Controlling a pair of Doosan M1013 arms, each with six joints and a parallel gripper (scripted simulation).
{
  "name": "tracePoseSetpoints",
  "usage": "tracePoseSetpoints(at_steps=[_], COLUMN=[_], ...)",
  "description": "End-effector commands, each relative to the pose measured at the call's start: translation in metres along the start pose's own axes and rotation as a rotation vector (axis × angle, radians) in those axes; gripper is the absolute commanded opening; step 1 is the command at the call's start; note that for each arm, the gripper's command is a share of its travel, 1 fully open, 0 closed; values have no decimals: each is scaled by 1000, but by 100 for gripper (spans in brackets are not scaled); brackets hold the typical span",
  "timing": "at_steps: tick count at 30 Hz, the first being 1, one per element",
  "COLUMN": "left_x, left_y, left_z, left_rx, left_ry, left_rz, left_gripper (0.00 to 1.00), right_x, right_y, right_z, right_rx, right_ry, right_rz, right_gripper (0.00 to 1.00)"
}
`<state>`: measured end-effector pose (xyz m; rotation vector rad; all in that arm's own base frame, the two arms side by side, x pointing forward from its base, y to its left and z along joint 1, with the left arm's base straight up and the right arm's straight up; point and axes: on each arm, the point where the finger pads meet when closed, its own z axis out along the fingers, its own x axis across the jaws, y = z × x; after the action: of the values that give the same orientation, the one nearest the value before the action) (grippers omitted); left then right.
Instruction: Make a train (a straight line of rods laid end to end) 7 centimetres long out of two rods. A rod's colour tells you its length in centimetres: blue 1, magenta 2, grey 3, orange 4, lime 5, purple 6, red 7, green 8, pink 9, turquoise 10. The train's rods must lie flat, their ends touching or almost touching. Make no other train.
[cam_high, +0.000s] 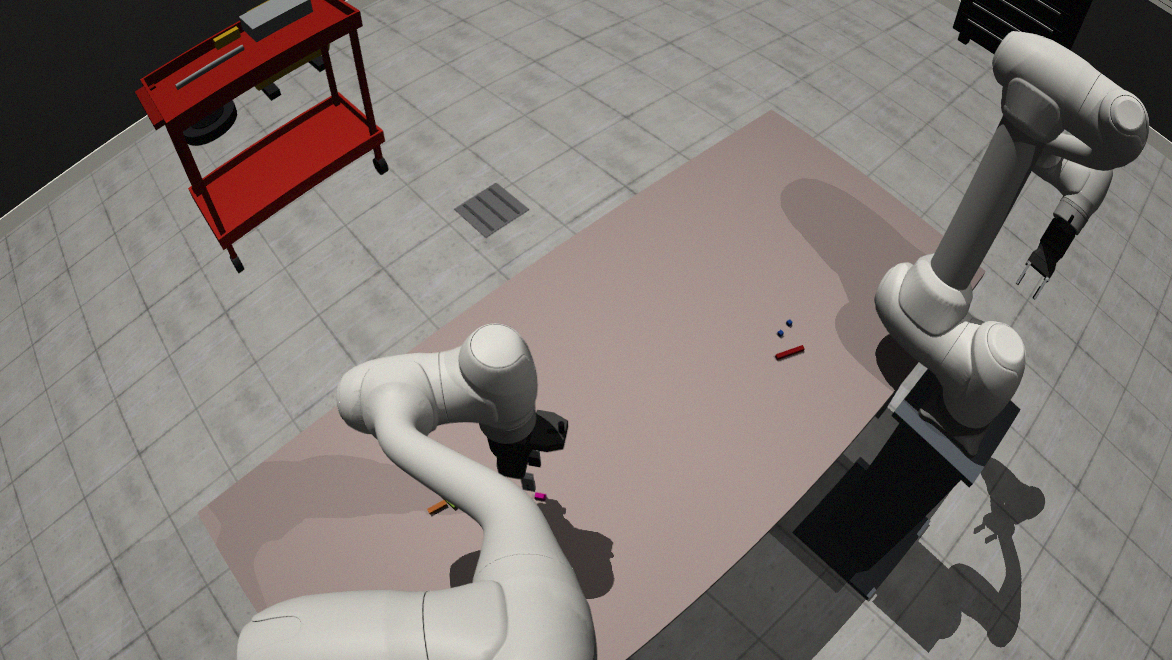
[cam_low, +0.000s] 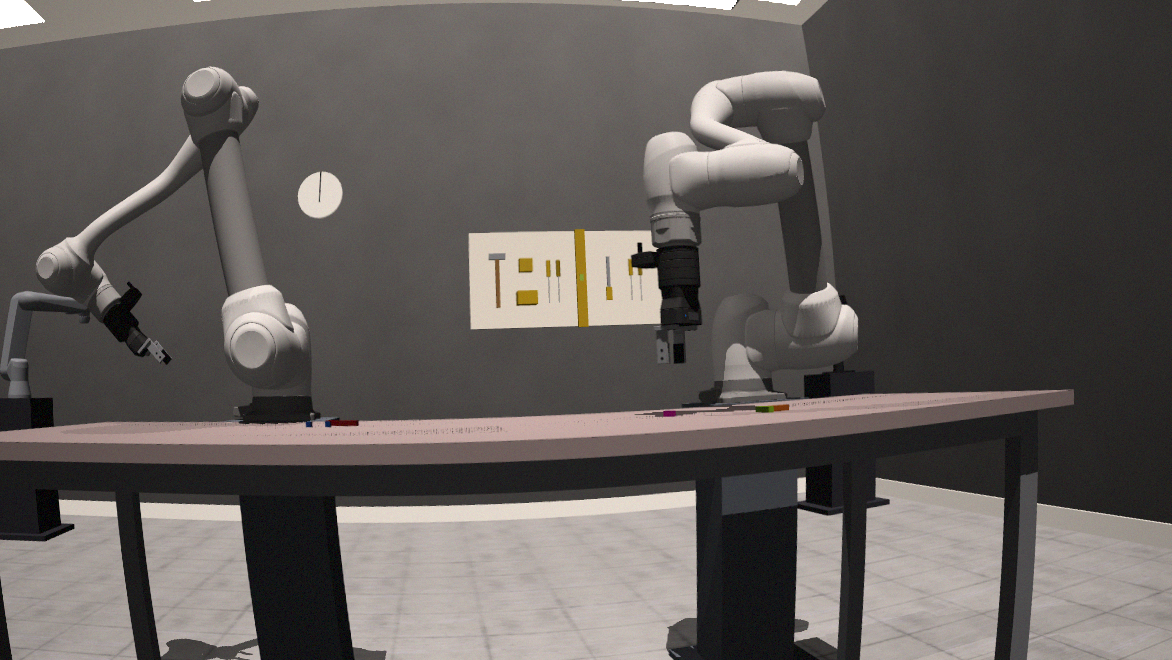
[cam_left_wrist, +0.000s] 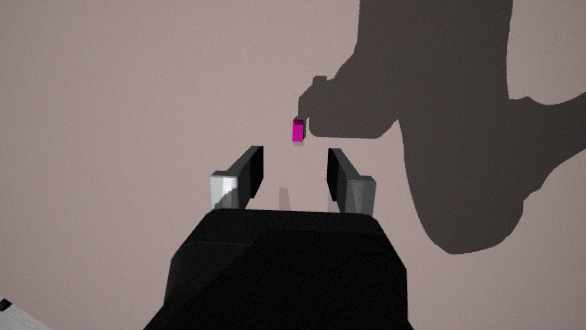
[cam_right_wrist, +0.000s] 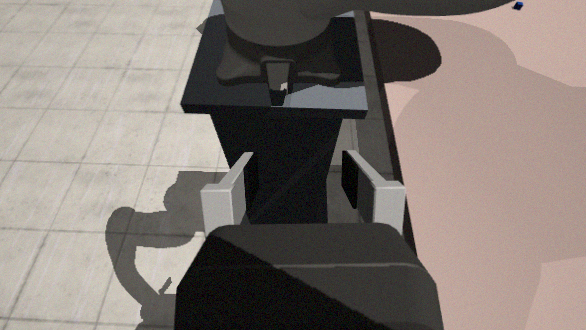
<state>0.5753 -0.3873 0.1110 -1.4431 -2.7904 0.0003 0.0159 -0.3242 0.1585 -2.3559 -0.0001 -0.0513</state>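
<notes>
A magenta rod (cam_high: 539, 496) (cam_low: 669, 413) (cam_left_wrist: 298, 131) lies flat on the table (cam_high: 656, 327). My left gripper (cam_low: 670, 360) (cam_left_wrist: 295, 163) is open and empty, above the table near the magenta rod. An orange rod (cam_high: 437, 508) (cam_low: 780, 407) and a lime rod (cam_high: 451, 505) (cam_low: 764, 408) lie close together; my left arm partly hides the lime one in the top view. A red rod (cam_high: 789, 352) (cam_low: 344, 423) lies near two small blue rods (cam_high: 788, 323) (cam_high: 779, 333). My right gripper (cam_high: 1029, 288) (cam_low: 157, 352) (cam_right_wrist: 299, 168) is open and empty, off the table's edge.
The right arm's dark pedestal (cam_high: 861, 508) (cam_right_wrist: 285, 165) stands beside the table edge. A red cart (cam_high: 287, 168) stands on the floor beyond the table. The left arm reaches over the table close to the orange and lime rods.
</notes>
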Motion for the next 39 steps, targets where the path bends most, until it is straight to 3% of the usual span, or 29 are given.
tracePoseSetpoints(at_steps=[1,19,24,26,39], left_x=[0,-1,-3,-3,-7], left_y=[0,3,16,16,54], left_z=[-1,0,2,2,7], left_rx=[-1,-1,-1,-1,0], left_ry=[-1,-1,-1,-1,-2], left_rz=[0,-56,-281,-281,-865], left_gripper=[100,100,100,100,100], right_x=[0,0,0,0,0], right_y=[0,0,0,0,0], right_z=[0,0,0,0,0], right_rx=[-1,-1,-1,-1,-1], right_ry=[0,0,0,0,0], right_rz=[0,0,0,0,0], right_gripper=[100,100,100,100,100])
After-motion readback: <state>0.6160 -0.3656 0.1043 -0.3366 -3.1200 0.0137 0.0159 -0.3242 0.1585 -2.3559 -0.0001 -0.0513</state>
